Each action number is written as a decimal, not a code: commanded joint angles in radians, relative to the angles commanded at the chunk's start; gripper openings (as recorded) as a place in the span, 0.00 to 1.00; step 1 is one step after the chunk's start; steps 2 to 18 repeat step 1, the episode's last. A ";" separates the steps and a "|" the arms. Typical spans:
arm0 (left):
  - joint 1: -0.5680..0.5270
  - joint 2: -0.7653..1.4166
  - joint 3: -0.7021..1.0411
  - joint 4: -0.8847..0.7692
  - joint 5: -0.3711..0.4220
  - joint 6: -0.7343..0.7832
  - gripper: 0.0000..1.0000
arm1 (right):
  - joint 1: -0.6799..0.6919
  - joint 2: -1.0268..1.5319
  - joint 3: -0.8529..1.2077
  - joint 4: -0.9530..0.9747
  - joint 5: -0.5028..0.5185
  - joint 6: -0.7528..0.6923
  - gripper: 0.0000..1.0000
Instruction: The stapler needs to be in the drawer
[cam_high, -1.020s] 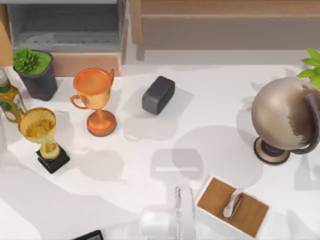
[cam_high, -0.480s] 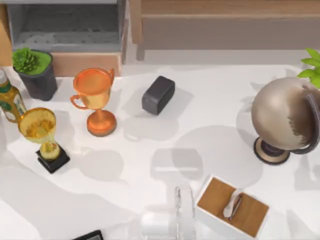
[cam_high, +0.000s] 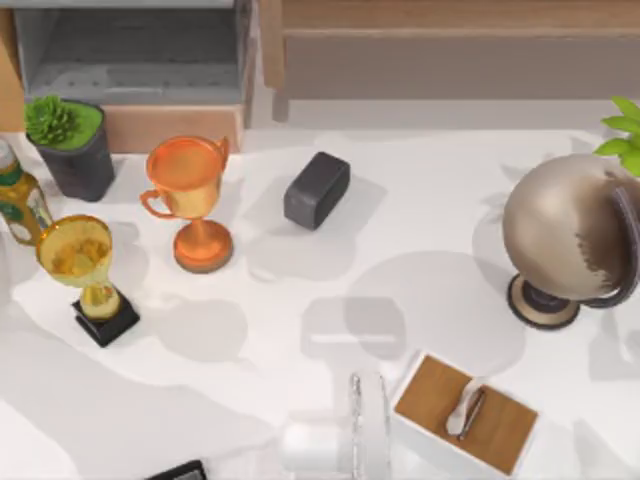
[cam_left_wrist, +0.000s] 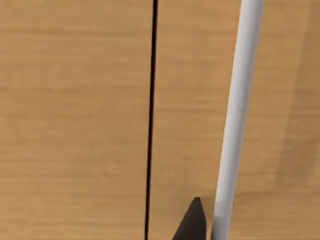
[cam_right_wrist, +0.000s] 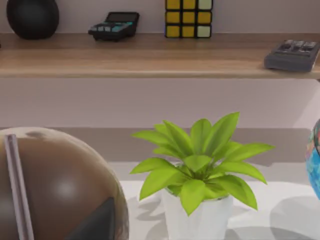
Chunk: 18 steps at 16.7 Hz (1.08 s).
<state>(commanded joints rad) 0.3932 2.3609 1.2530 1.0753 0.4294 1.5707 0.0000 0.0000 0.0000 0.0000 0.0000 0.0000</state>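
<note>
I am at an office or study: a white worktop (cam_high: 420, 210) with trophies (cam_high: 190, 200), a globe (cam_high: 565, 235), and a shelf (cam_right_wrist: 150, 60) holding calculators (cam_right_wrist: 114, 24).

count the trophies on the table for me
2: an orange trophy left of the dark grey block, and a gold trophy on a black base nearer the left edge.

No readable text anywhere; bottle (cam_high: 20, 205) label and calculator (cam_right_wrist: 114, 25) keys too blurred to read.
</note>
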 joint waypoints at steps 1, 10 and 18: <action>0.000 0.000 0.000 0.000 0.000 0.000 1.00 | 0.000 0.000 0.000 0.000 0.000 0.000 1.00; 0.000 0.000 0.000 0.000 0.000 0.000 1.00 | 0.000 0.000 0.000 0.000 0.000 0.000 1.00; 0.000 0.000 0.000 0.000 0.000 0.000 1.00 | 0.000 0.000 0.000 0.000 0.000 0.000 1.00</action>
